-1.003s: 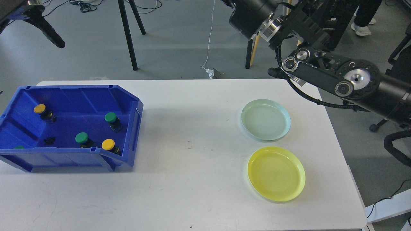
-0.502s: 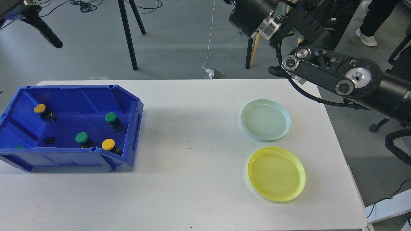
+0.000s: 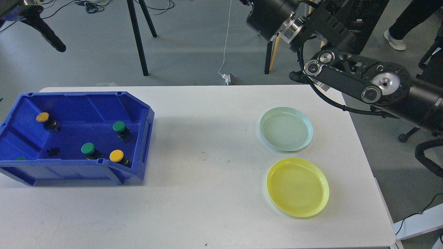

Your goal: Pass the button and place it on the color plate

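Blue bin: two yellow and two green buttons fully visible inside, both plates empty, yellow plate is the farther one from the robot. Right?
Not quite. The head view shows the yellow plate nearer the robot; the pale green plate is the farther one. The rest holds: the blue bin holds two yellow buttons and two green buttons in full view, and both plates are empty.

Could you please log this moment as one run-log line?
buttons: all in blue bin | green plate: bare | yellow plate: bare | arms: raised, nothing visibly held

Glossy plastic bin (image 3: 20, 173), plates (image 3: 297, 186) prob. too
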`<state>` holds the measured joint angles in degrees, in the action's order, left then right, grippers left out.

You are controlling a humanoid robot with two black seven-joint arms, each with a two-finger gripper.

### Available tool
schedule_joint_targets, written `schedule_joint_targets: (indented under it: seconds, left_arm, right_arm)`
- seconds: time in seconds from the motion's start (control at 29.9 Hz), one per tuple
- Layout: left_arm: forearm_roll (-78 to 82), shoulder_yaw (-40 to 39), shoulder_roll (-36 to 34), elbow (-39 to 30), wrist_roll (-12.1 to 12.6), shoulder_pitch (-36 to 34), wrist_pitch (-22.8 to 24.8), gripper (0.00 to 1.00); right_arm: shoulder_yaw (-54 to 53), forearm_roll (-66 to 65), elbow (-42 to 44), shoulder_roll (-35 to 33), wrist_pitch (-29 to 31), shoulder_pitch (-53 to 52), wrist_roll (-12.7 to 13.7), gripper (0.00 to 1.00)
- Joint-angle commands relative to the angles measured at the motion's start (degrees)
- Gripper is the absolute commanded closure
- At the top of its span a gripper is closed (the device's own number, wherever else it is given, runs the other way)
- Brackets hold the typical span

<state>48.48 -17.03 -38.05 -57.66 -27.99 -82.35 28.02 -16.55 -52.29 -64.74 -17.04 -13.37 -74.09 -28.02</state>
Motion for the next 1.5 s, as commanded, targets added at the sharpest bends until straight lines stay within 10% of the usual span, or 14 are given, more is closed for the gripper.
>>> schedule_joint_targets:
  seconds: [0.0,0.17,0.3,1.17,1.47]
  left_arm:
    - [-0.23,-0.02,-0.01,0.09,-0.01,0.0,-0.02,0.68]
    - [-0.58,-0.11,0.17,0.71,-0.01,-0.09,-0.02,0.17]
    - [-2.25,-0.02,0.26,0.71,-0.01,-0.09,-0.02,0.04]
    - [-2.07,0.16,-4.57,1.06,-0.01,1.67,-0.02,0.01]
    - [-2.25,-3.97,-5.72,12.38,-0.01,1.67,-0.02,0.01]
  right_arm:
    - [0.03,0.0,0.31,-0.01,0.19,0.0,0.02,0.81]
    - [0.03,0.0,0.4,-0.01,0.19,0.09,0.02,0.81]
    - [0.03,0.0,0.4,-0.01,0.19,0.09,0.02,0.81]
    - [-0.15,2.89,3.91,-5.27,1.41,-0.27,0.02,0.81]
    - [7.4,3.51,6.2,-12.13,4.14,6.32,0.02,0.81]
